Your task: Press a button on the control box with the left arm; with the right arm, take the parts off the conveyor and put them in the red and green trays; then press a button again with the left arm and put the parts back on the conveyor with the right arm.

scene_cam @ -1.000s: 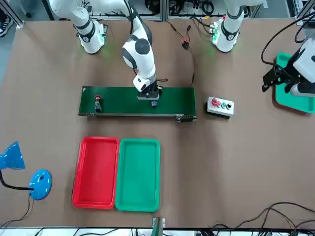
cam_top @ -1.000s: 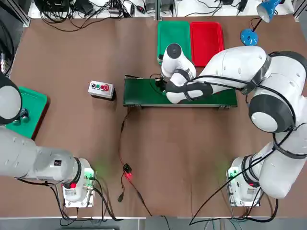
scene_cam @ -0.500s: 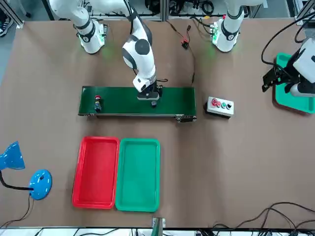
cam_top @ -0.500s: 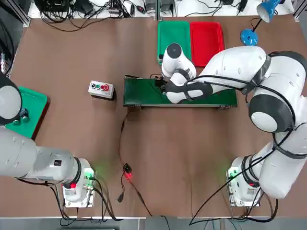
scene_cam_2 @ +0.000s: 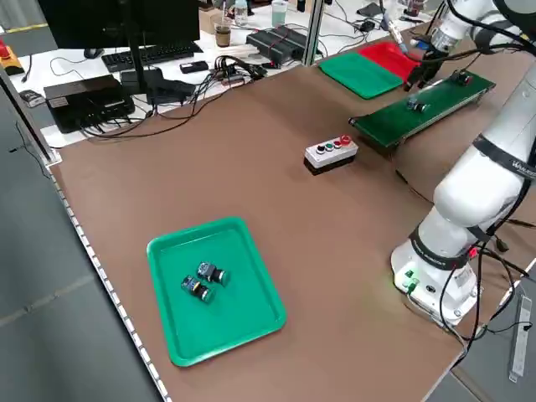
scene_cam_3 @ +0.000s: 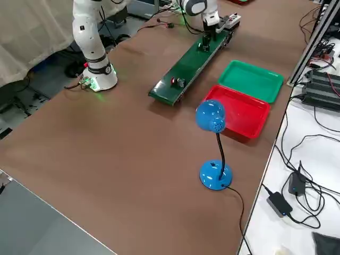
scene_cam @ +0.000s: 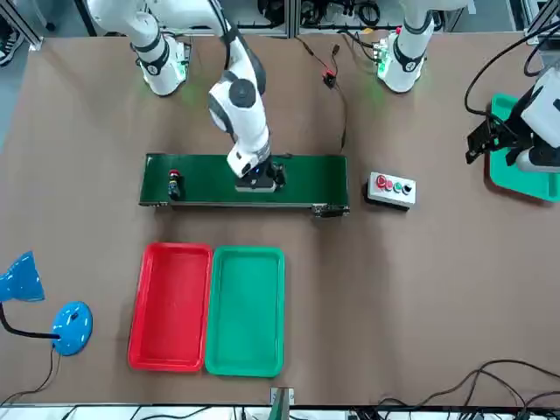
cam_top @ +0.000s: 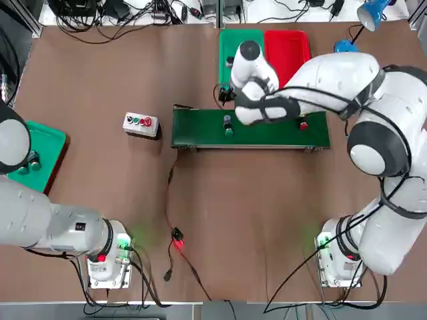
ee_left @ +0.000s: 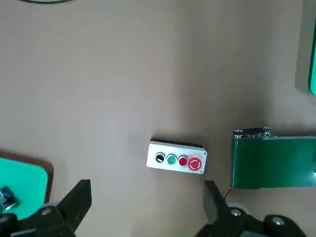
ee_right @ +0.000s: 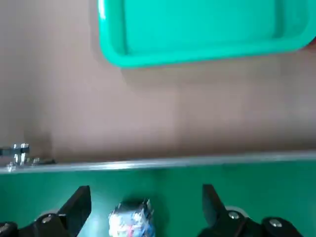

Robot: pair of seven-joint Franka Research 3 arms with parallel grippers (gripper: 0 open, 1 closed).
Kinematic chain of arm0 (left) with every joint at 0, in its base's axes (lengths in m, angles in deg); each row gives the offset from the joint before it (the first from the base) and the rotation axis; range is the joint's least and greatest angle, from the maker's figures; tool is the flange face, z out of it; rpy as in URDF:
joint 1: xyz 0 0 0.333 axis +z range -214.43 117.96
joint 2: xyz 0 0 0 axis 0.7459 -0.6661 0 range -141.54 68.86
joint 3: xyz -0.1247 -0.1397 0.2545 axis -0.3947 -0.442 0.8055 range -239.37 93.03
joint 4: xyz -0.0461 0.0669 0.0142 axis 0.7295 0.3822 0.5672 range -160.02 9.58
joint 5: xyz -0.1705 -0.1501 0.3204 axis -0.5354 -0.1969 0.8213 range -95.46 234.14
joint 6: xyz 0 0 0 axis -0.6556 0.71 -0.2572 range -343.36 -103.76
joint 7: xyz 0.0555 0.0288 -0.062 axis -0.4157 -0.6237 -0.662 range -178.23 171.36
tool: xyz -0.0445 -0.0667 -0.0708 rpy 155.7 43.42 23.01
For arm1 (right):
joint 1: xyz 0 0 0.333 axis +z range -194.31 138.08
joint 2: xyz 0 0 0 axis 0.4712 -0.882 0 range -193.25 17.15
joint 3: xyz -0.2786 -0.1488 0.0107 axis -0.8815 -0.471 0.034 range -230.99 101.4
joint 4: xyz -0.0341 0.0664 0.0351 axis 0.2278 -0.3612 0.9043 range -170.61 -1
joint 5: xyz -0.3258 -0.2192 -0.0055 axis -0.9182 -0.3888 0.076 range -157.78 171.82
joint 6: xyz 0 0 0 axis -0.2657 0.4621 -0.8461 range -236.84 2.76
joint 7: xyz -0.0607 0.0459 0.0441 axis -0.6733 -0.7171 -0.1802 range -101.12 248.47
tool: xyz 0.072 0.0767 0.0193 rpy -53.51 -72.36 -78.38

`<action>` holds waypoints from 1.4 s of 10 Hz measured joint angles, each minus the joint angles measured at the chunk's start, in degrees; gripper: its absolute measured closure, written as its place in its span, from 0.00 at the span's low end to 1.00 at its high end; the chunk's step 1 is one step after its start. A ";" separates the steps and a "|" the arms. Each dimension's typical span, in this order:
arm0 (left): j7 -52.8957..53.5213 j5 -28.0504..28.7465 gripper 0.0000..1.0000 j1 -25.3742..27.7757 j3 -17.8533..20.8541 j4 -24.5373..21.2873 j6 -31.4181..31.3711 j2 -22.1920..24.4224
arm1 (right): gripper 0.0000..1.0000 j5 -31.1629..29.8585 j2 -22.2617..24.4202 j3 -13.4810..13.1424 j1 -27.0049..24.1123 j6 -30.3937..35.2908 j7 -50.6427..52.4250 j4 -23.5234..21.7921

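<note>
Above the conveyor (cam_top: 200, 129), the right end effector (ee_right: 143, 207) hangs spread over a dark and silver part (cam_top: 228, 126) lying between its fingertips; the left end effector (ee_left: 145, 207), also spread, idles well apart

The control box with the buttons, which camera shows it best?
The left wrist view: the control box sits mid-picture, unobstructed, with its four buttons in a row easy to tell apart. The top and front views show it whole but smaller beside the conveyor. The left side view shows it at a slant; the right side view barely.
</note>
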 joint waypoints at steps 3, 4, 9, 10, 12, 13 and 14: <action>0.00 0.00 0.00 -0.06 -0.17 0.00 0.00 -0.02 | 0.00 -0.06 1.19 -0.14 -7.61 17.90 11.10 11.43; 0.00 0.00 0.00 -0.06 -0.19 0.01 0.00 -0.02 | 0.00 -0.04 1.84 -0.19 -10.23 22.26 15.46 14.58; -0.01 0.00 0.00 -0.04 -0.14 0.02 0.00 -0.02 | 0.00 0.11 9.02 -0.28 -23.58 34.55 30.30 20.66; -0.01 0.00 0.00 -0.04 -0.13 0.03 0.00 -0.02 | 0.00 0.09 11.24 -0.31 -26.31 36.19 31.28 20.94; -0.01 0.00 0.00 -0.04 -0.12 0.05 0.00 -0.02 | 0.00 0.12 15.24 -0.34 -32.35 41.65 35.96 22.22; -0.01 0.00 0.00 -0.03 -0.12 0.05 0.00 -0.02 | 0.00 0.14 16.27 -0.32 -34.60 44.99 37.61 23.70; -0.01 0.00 0.00 -0.03 -0.11 0.06 0.00 -0.02 | 0.00 0.15 16.63 -0.31 -36.01 47.22 38.10 25.32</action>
